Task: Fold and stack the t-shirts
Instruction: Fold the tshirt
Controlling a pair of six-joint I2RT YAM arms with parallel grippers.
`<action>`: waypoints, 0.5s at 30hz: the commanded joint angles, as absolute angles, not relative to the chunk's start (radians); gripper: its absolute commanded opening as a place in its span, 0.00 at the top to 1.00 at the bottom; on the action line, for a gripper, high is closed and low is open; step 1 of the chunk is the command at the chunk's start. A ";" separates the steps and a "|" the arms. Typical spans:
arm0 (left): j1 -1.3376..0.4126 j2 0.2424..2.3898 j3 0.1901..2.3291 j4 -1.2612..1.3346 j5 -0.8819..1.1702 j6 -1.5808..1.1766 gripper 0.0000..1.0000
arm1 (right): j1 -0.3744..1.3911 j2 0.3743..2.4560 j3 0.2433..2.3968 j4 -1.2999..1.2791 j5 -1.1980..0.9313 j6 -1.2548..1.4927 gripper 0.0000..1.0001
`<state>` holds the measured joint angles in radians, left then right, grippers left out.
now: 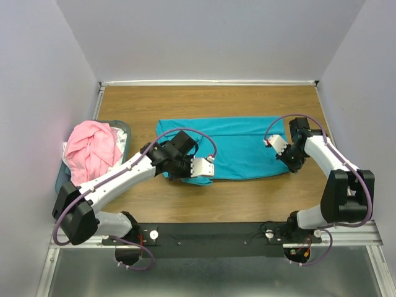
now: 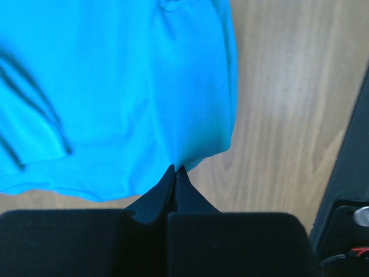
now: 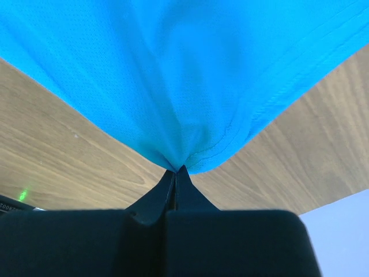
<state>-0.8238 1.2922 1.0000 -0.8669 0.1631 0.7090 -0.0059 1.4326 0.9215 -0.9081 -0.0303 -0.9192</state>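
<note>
- Gripping the teal t-shirt (image 1: 238, 145) along one long edge: my left gripper (image 2: 176, 169) is pinched shut on the corner nearest the basket (image 1: 126, 131), and my right gripper (image 3: 176, 169) on the corner farthest from it.
- The shirt lies partly folded just beside the basket. The pink t-shirt (image 1: 93, 148) sits bunched inside it.
- I judge this to be a later fold. Next I'd lift both corners evenly and carry them across.
- The wrist views show cloth caught between the fingertips. Only the top view shows both shirts.
</note>
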 commanded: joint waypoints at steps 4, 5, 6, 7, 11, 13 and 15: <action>-0.697 1.371 1.150 -0.891 0.121 0.821 1.00 | -0.002 1.532 1.077 -0.971 -0.035 -0.928 0.99; -0.678 1.384 1.166 -0.890 0.120 0.830 1.00 | -0.002 1.542 1.091 -0.971 -0.032 -0.931 1.00; -0.654 1.405 1.195 -0.888 0.115 0.854 1.00 | -0.002 1.563 1.101 -0.974 -0.026 -0.936 0.99; -0.641 1.416 1.209 -0.885 0.115 0.865 1.00 | -0.002 1.563 1.111 -0.973 -0.026 -0.940 0.99; -0.601 1.486 1.273 -0.871 0.115 0.902 1.00 | -0.002 1.633 1.164 -0.973 -0.014 -0.959 0.99; -0.583 1.506 1.287 -0.859 0.115 0.913 1.00 | -0.002 1.660 1.184 -0.973 -0.012 -0.959 1.00; -0.571 1.537 1.307 -0.844 0.110 0.926 1.00 | -0.002 1.701 1.216 -0.973 -0.011 -0.962 1.00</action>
